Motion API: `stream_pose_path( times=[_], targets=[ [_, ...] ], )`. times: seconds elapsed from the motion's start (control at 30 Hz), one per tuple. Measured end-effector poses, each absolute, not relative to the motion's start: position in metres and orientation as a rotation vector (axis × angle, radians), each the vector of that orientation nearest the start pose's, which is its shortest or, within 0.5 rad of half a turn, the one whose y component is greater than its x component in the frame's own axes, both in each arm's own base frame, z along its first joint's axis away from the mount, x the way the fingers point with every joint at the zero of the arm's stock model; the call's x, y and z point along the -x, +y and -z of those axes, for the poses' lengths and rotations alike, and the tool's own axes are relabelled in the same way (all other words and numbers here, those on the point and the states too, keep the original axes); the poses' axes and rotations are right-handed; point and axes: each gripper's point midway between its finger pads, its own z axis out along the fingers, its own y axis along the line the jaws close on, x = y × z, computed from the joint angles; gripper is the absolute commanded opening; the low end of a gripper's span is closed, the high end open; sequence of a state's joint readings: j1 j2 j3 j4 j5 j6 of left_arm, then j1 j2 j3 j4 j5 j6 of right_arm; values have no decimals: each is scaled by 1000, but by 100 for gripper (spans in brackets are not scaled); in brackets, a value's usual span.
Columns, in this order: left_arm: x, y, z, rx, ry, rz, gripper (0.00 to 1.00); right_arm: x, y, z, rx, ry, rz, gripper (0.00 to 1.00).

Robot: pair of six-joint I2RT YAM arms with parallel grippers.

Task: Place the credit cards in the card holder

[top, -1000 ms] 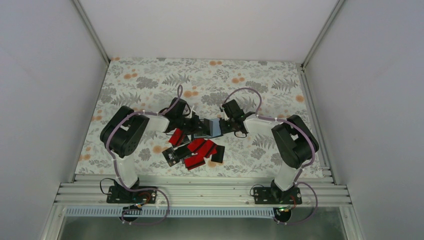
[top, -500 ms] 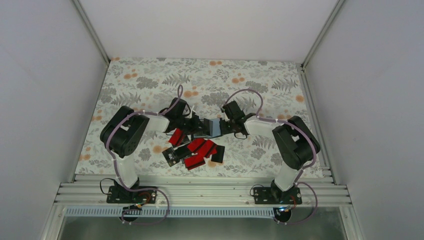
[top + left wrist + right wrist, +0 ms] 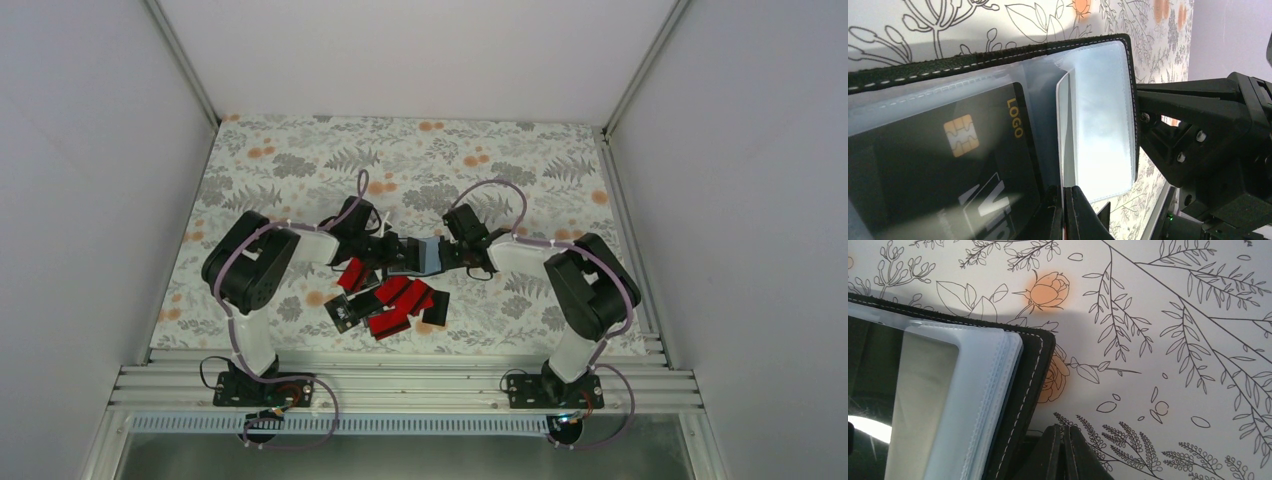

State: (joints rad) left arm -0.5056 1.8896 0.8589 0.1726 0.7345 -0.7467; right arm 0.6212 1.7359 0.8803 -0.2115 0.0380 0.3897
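Note:
The card holder (image 3: pixel 426 256) lies open between both arms, black cover with clear sleeves (image 3: pixel 1108 115) inside. One black credit card (image 3: pixel 948 165) with a gold chip sits in its left sleeve. My left gripper (image 3: pixel 1064 200) is shut on the edge of an upright clear sleeve. My right gripper (image 3: pixel 1064 437) is shut with nothing showing between its fingers, its tips at the holder's stitched right edge (image 3: pixel 1033 370). Several loose red and black credit cards (image 3: pixel 395 305) lie heaped just in front of the holder.
The floral table cover (image 3: pixel 300 170) stretches behind and to both sides. Grey walls close in left, right and back. An aluminium rail (image 3: pixel 400 385) with both arm bases runs along the near edge. The right arm's black wrist (image 3: pixel 1208 150) fills the left wrist view's right side.
The right wrist has edged slightly left toward the holder. Both grippers stay shut, and the holder and card heap have not moved.

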Motion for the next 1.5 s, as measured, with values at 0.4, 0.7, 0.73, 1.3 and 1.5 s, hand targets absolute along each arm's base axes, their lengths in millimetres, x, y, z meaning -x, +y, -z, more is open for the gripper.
stream_pose_path(
  times=[0.4, 0.7, 0.73, 1.3, 1.5],
  targets=[
    [-305, -300, -30, -140, 2648, 1369, 3, -313, 222, -12, 271, 2630, -314, 4],
    [-302, -303, -33, -108, 2619, 1476, 3, -313, 222, -12, 244, 2617, -286, 4],
    [-302, -304, -34, -99, 2616, 1492, 3, -314, 222, -12, 244, 2615, -283, 7],
    [-300, -301, -31, -177, 2664, 1380, 3, -275, 222, -51, 352, 2720, -350, 49],
    [-300, -301, -31, -187, 2677, 1351, 3, -276, 252, -92, 398, 2650, -573, 40]
  ],
)
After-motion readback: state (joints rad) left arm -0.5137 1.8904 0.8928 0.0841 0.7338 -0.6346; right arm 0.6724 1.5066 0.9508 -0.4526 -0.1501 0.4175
